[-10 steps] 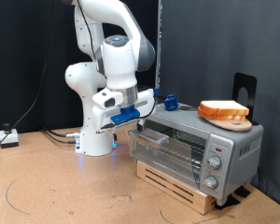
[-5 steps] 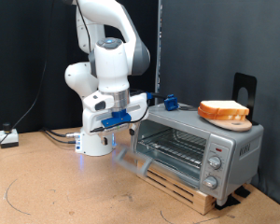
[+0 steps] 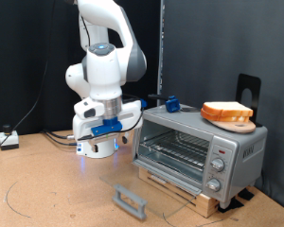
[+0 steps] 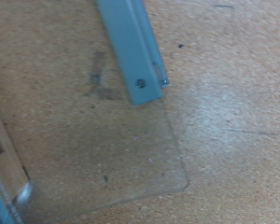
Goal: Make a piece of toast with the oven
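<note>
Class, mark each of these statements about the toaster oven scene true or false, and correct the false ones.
1. The oven has its glass door folded all the way down. True.
2. A bread slice sits on a wooden disc on top of the oven. True.
3. The gripper holds a bread slice. False: no bread shows near it; it hangs above the table top, to the exterior view's left of the oven.
4. A slice of bread lies on the wire rack inside the oven. False: the rack looks bare.
5. The door's grey bar handle shows in the wrist view. True.
</note>
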